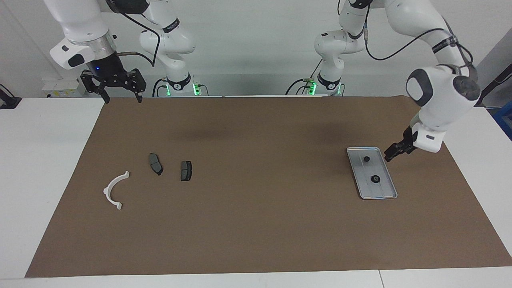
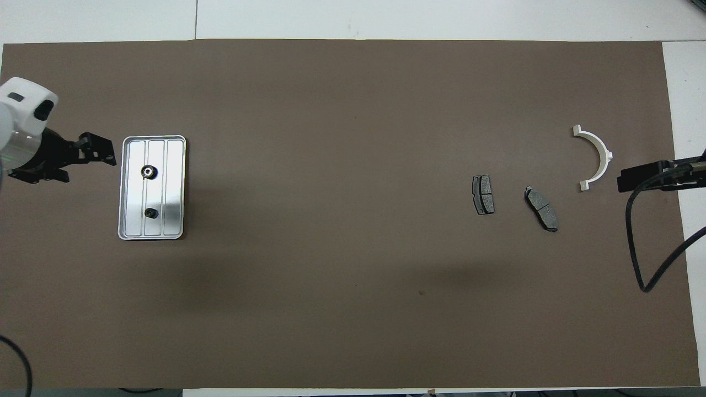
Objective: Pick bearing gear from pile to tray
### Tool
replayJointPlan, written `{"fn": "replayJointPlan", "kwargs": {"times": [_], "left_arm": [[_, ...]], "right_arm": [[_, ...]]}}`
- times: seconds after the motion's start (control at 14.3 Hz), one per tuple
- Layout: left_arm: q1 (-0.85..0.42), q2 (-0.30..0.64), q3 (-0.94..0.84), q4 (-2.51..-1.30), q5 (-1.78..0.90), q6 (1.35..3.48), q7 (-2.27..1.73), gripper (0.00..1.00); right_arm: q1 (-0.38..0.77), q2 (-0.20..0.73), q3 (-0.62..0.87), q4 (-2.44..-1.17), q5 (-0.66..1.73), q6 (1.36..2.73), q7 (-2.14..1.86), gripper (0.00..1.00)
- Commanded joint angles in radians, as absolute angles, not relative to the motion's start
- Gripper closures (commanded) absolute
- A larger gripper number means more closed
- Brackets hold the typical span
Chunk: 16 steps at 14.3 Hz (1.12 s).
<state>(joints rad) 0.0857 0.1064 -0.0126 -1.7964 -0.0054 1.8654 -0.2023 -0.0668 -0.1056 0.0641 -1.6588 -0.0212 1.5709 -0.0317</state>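
Observation:
The silver tray (image 1: 383, 193) (image 2: 174, 182) lies on the brown mat toward the left arm's end. Two small black round pieces lie in it: a toothed one (image 1: 375, 179) (image 2: 148, 172) and a plain one (image 1: 366, 159) (image 2: 150, 212). My left gripper (image 1: 390, 155) (image 2: 107, 154) is well above the mat, just beside the tray's rim and apart from it. The pile toward the right arm's end holds two dark brake pads (image 1: 155, 163) (image 1: 186, 171) (image 2: 483, 194) (image 2: 541, 208) and a white half-ring bracket (image 1: 114, 190) (image 2: 598, 157). My right gripper (image 1: 123, 96) (image 2: 626, 180) is open and empty, raised high beside the bracket.
The brown mat (image 1: 256, 224) covers most of the white table. A black cable (image 2: 656, 259) hangs from the right arm over the mat's edge. No black round pieces show among the pile's parts.

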Motion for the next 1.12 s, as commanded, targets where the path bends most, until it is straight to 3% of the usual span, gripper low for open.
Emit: {"fn": "replayJointPlan", "kwargs": {"times": [0.0, 0.28, 0.7, 0.84, 1.05], "left_arm": [[0.092, -0.053, -0.017, -1.829, -0.023, 1.723, -0.187, 0.0], [0.087, -0.12, -0.031, -1.832, -0.023, 1.641, -0.19, 0.0], [0.038, -0.123, -0.015, -1.858, -0.015, 1.68, -0.19, 0.0], [-0.02, -0.109, 0.021, -1.841, -0.014, 1.695, -0.173, 0.0], [-0.032, -0.014, 0.035, -1.695, -0.014, 1.632, -0.172, 0.0]], "right_arm": [[-0.077, -0.107, 0.071, -1.664, -0.015, 1.585, -0.043, 0.0], [-0.08, -0.107, 0.071, -1.666, -0.014, 1.608, -0.012, 0.0], [-0.08, -0.109, 0.071, -1.667, 0.014, 1.608, -0.011, 0.0], [-0.074, -0.109, 0.072, -1.667, 0.015, 1.606, -0.009, 0.0], [-0.072, -0.109, 0.072, -1.669, 0.051, 1.611, -0.003, 0.0]]}}
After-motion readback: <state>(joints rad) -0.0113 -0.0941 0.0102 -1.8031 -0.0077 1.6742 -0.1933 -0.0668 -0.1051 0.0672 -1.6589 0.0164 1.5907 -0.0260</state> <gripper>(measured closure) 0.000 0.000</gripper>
